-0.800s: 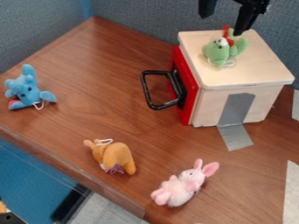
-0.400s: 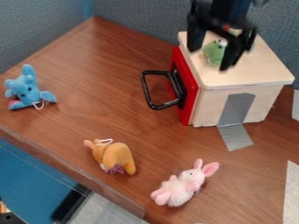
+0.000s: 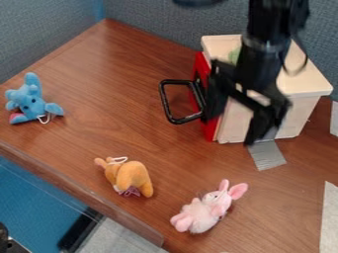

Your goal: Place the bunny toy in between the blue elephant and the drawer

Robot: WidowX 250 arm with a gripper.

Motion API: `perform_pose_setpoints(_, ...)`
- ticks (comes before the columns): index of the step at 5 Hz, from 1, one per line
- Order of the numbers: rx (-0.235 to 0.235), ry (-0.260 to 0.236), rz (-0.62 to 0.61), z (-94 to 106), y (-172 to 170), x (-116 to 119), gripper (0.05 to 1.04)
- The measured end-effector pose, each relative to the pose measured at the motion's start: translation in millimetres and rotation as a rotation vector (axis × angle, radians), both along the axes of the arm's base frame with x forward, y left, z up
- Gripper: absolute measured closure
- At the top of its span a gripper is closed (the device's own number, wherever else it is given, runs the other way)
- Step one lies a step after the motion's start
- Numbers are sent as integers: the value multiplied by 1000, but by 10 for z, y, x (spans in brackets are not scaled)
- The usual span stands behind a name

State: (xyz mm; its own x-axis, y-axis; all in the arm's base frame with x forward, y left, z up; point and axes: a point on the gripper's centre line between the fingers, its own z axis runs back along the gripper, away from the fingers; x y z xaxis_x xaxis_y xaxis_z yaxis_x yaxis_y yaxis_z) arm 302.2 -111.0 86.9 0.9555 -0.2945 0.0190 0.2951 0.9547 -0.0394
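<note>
Wood-grained worktop point(image 3: 155, 133) with toys, shown from its near edge to its far corner. Nearest, on the camera side of the claw point(image 3: 230, 130) and below it in the view, lies the pink bunny toy point(image 3: 201, 212), its ears pointing to the right and its body resting on the wood, apart from the claw. A pale strip point(image 3: 330, 222) lies farther right, at the view's edge. Somewhat farther back, left of the bunny toy and to the near left of the claw, is an orange toy point(image 3: 134, 177) with a white string loop. The claw itself hangs in front of the pale, box-shaped drawer point(image 3: 302, 116), its two fingers spread apart with nothing between them; whether it touches the drawer cannot be told. Grey tape point(image 3: 267, 155) runs from the drawer down to the wood, just beyond the right-hand fingertip. Immediately left of the claw projects the drawer's black handle point(image 3: 165, 104). Well to the left sits the blue elephant point(image 3: 29, 103). Behind the claw, a green toy point(image 3: 234, 54), partly hidden by the arm, rests on the drawer's top. Grey fabric panels point(image 3: 172, 22) form the background.
</note>
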Motion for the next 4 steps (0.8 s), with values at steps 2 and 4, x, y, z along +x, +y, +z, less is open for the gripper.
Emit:
perform_pose_setpoints(2, 84, 30, 12, -352, -260, -233, 85)
perform_pose_setpoints(4, 225, 49, 81, -621, -254, -430, 85)
